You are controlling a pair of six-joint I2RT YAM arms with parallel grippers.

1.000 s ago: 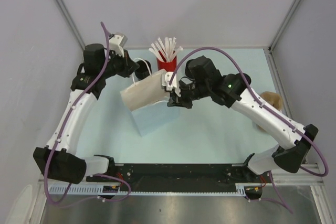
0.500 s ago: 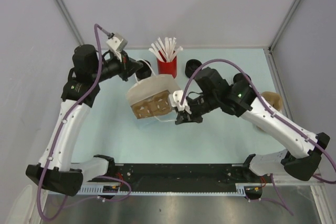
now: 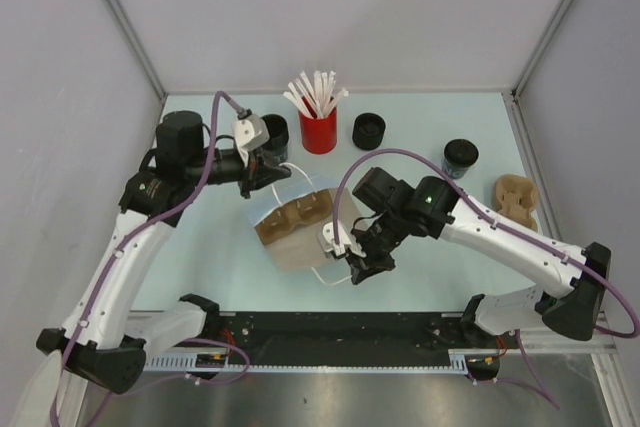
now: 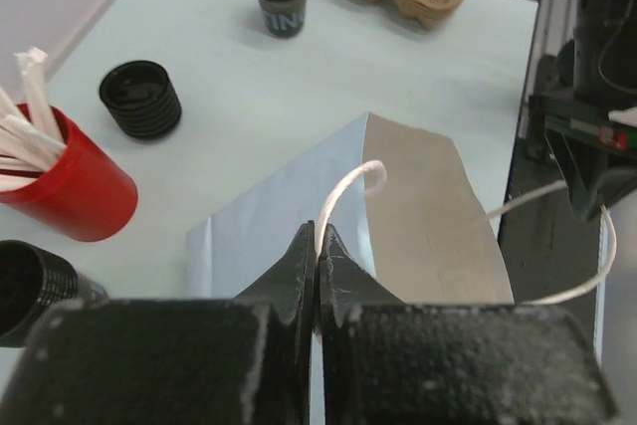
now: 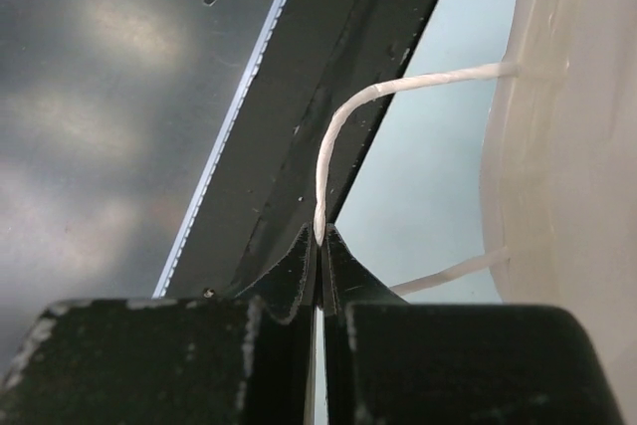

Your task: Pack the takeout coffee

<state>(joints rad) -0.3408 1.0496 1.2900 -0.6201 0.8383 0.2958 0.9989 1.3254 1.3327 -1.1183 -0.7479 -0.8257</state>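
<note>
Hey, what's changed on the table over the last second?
The paper bag came away from the red cup toward the near edge, carried by the left gripper and right gripper, each shut on a string handle. The red cup and cardboard tray stayed put.

A pale paper bag [image 3: 290, 259] sits mouth-up between the two pairs of jaws, with a brown moulded cardboard shape showing inside it. The left gripper [image 3: 270, 169] is closed on the far cord handle [image 3: 290, 169] at the bag's far edge. The right gripper [image 3: 353, 272] pinches the near cord handle [image 3: 332, 280] at the near edge. Just behind the left jaws stands a black cup [image 3: 272, 130], partly hidden. A red cup [image 3: 318, 134] of white sticks stands beside it, and a black ribbed stack [image 3: 369, 130] farther right. The takeout coffee [image 3: 461, 157] and a tan cardboard tray [image 3: 513, 197] lie well apart from the right jaws, beyond that arm.
</note>
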